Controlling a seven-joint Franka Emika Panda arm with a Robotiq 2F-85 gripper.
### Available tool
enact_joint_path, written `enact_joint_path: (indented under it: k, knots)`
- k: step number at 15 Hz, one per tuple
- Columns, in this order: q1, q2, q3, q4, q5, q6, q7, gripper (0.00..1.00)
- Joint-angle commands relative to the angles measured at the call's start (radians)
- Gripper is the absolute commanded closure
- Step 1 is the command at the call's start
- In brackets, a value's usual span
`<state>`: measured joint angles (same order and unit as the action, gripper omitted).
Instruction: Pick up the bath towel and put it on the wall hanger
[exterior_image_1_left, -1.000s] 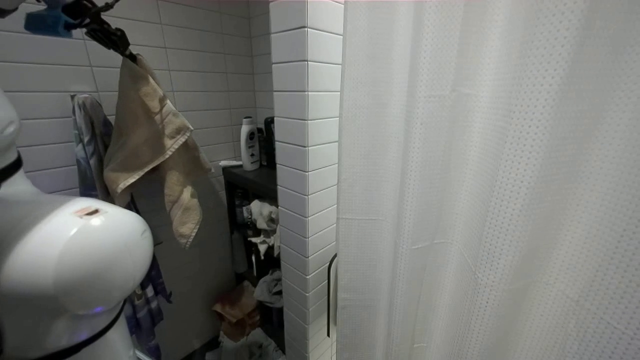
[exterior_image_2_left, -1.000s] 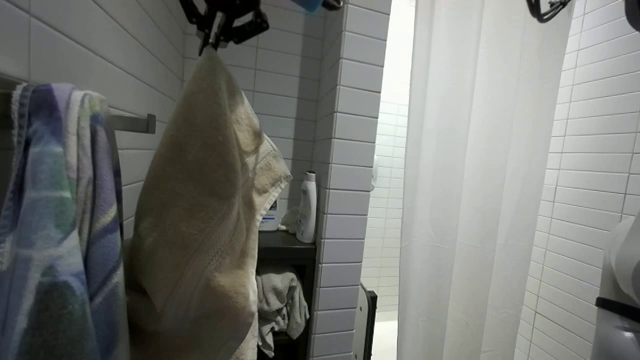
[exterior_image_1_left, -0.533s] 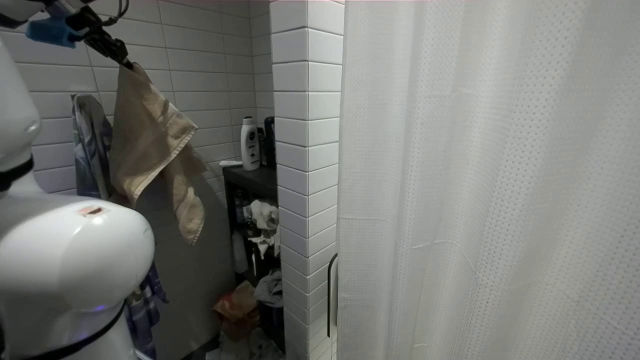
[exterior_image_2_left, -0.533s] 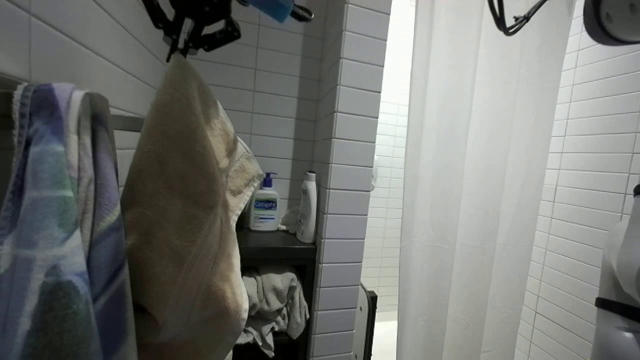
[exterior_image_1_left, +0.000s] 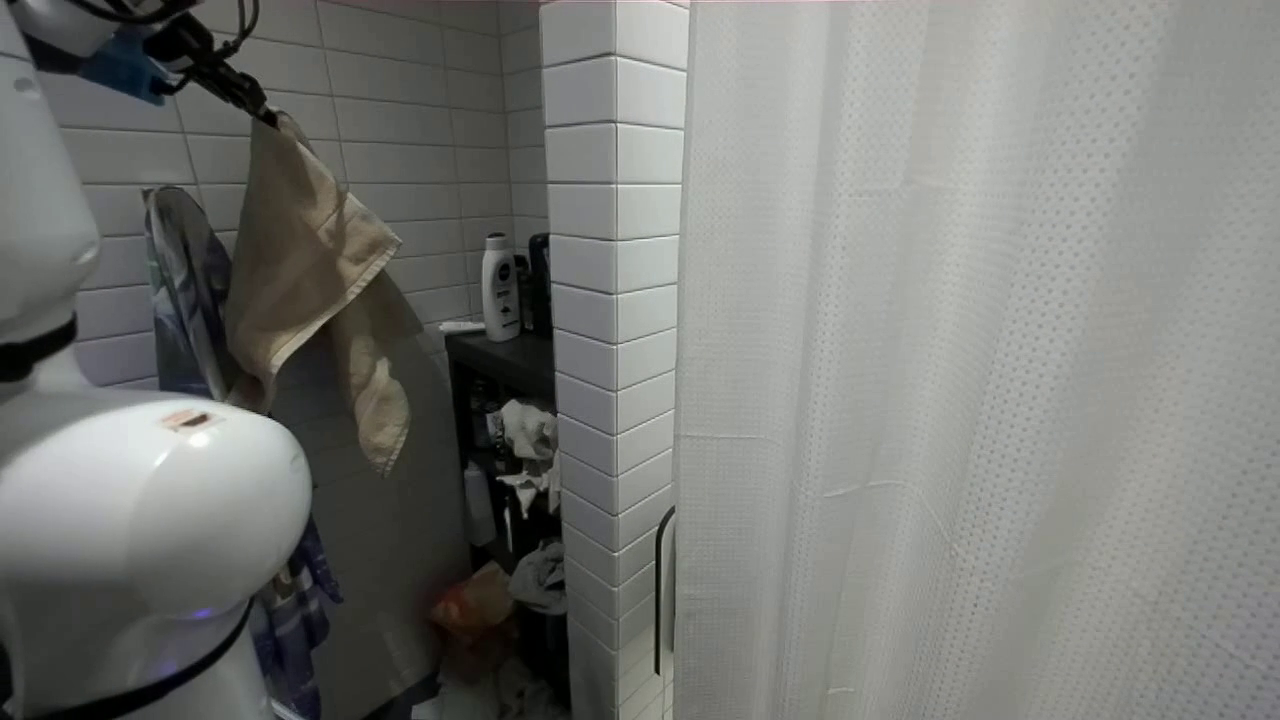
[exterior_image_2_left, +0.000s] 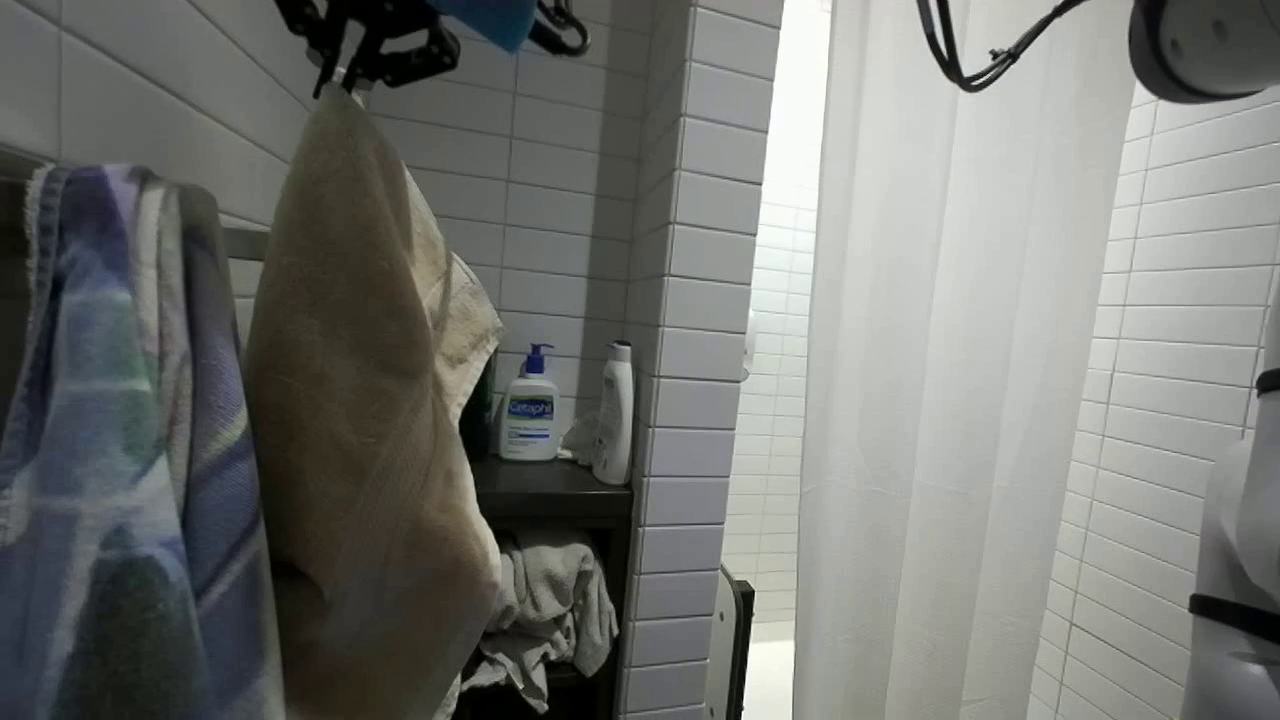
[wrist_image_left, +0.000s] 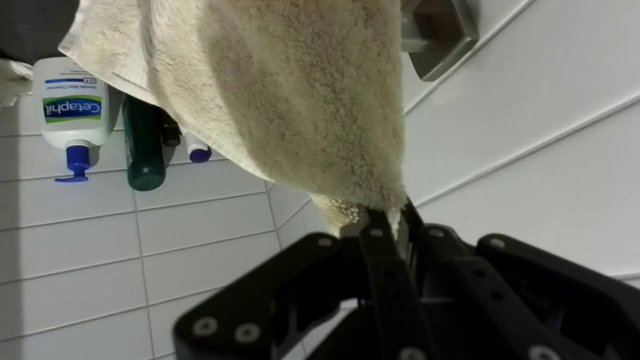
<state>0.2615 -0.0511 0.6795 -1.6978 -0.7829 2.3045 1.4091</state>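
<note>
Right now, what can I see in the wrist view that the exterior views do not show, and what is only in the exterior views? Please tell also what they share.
Only the wrist view clearly shows the fuzzy pile of the beige towel and the squared metal end of the hanger.

Only the exterior views show the white curtain, the blue patterned cloth and the tiled pillar.

All share the towel, pinched in the hand, and white wall tiles. The Cetaphil bottle shows in the wrist view and in an exterior view.

the plain beige-tan terry bath towel (exterior_image_2_left: 345, 400) hangs limp from one pinched top point, near left in an exterior view, partly hiding the flat grey metal wall hanger (exterior_image_2_left: 246, 244).
</note>
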Motion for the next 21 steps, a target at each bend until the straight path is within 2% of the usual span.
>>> enact_joint_path:
  k: [1, 5, 9, 15, 21]
  knots:
    - [0.042, 0.058, -0.042, 0.056, -0.099, 0.02, 0.099, 0.98]
    - [0.099, 0.118, -0.076, 0.105, -0.205, -0.008, 0.231, 0.98]
    - [0.171, 0.17, -0.112, 0.161, -0.27, -0.031, 0.296, 0.98]
    - [0.251, 0.199, -0.166, 0.222, -0.244, -0.05, 0.306, 0.98]
    - [0.284, 0.159, -0.193, 0.267, -0.239, -0.042, 0.346, 0.98]
